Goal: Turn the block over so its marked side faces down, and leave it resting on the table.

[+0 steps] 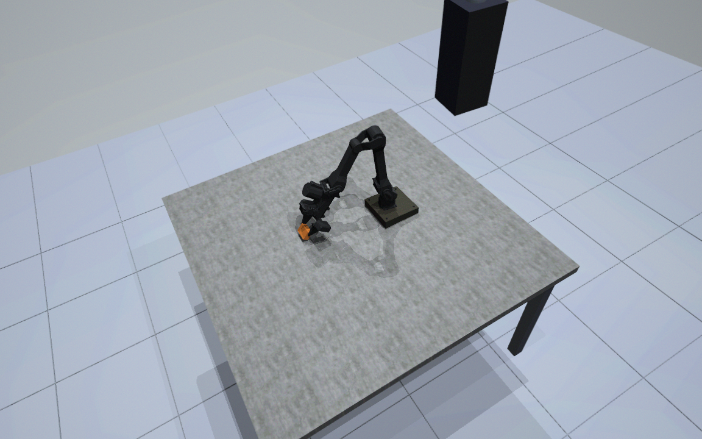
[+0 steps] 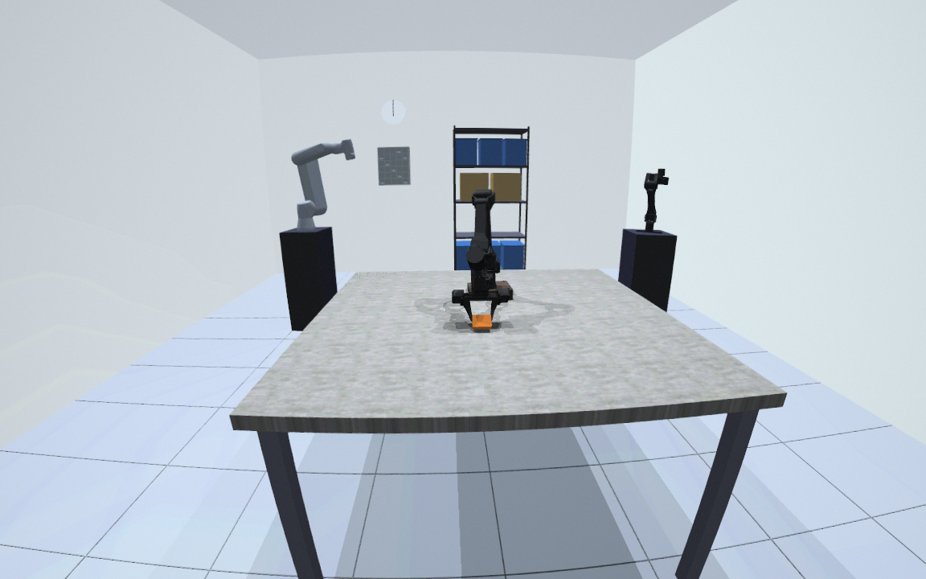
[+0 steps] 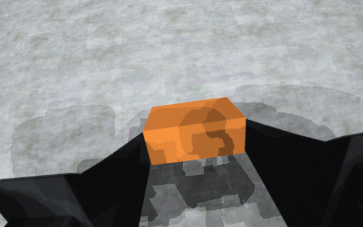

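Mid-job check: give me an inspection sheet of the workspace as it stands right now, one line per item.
Surface: grey mottled table, with the arm's shadows around the block.
Job's things: orange block, clamped between the fingers, low over the table; whether it touches the top cannot be told. No mark can be made out on the faces in view.
Clutter: nothing seen on the table apart from the arm's base plate.
Grippers: gripper shut on the block, one black finger on each side.
Cables: nothing seen.
Surroundings: shelf rack with blue and tan boxes, grey arm and small black arm on black pedestals, wall clock, tiled floor.
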### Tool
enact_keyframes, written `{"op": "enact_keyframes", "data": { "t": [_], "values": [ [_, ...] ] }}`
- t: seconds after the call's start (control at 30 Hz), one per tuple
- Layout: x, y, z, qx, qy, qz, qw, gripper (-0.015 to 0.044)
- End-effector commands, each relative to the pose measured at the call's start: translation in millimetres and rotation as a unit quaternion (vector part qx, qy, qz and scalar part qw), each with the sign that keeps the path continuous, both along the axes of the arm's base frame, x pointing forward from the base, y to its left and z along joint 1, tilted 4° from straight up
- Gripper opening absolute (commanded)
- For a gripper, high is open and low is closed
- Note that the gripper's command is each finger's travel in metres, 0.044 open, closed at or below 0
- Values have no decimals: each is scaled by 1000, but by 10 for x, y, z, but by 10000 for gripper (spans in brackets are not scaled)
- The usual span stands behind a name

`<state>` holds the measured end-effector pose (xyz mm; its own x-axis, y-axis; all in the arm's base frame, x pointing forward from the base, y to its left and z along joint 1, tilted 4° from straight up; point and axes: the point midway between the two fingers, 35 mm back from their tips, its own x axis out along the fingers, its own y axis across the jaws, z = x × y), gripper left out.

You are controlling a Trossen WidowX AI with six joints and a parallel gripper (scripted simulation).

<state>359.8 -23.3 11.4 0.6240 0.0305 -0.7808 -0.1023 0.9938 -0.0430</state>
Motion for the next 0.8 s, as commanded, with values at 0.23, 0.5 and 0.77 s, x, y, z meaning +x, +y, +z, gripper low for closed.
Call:
{"op": "enact_keyframes", "data": {
  "t": [0.23,0.5,0.77],
  "values": [
    [56,-11,-199,12,-68,1,998,0],
    [35,-16,-272,18,-121,4,993,0],
    [-38,-11,-283,22,-173,8,985,0]
  ]
}}
